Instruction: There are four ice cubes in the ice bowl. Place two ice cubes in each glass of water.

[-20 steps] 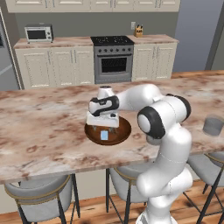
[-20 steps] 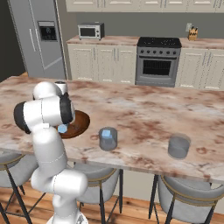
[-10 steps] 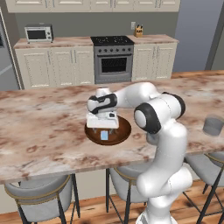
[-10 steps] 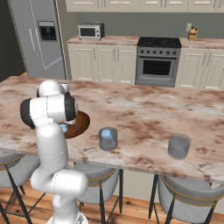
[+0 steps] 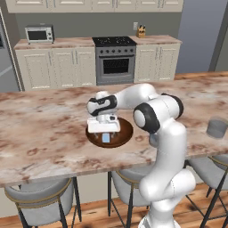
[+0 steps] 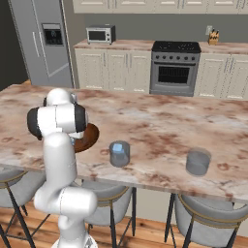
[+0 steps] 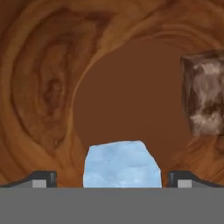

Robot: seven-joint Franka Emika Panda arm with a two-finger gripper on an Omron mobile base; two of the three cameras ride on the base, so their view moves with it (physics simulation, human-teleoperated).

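The dark-brown ice bowl point(image 5: 124, 133) point(image 6: 91, 135) point(image 7: 52, 87) sits on the marble island in front of me. My gripper point(image 5: 104, 132) point(image 7: 113, 179) hangs low inside it, open, with its tips either side of a pale-blue ice cube point(image 7: 121, 164) point(image 5: 106, 138) and not closed on it. A second cube point(image 7: 203, 98), brownish and mottled, lies further along the bowl floor. One glass of water point(image 6: 119, 154) holds an ice cube point(image 6: 117, 147). The other glass point(image 6: 198, 162) point(image 5: 217, 128) stands further right. My arm hides the gripper in the right base view.
Bar stools point(image 5: 40, 202) point(image 6: 208, 218) line the island's near edge point(image 5: 67, 171). Cabinets, a stove point(image 5: 115, 62) and a microwave point(image 5: 38, 34) stand along the far wall. Bare marble stretches left of the bowl.
The hand has sunk a little lower into the bowl and the elbow has shifted slightly. The jaws stay wide apart.
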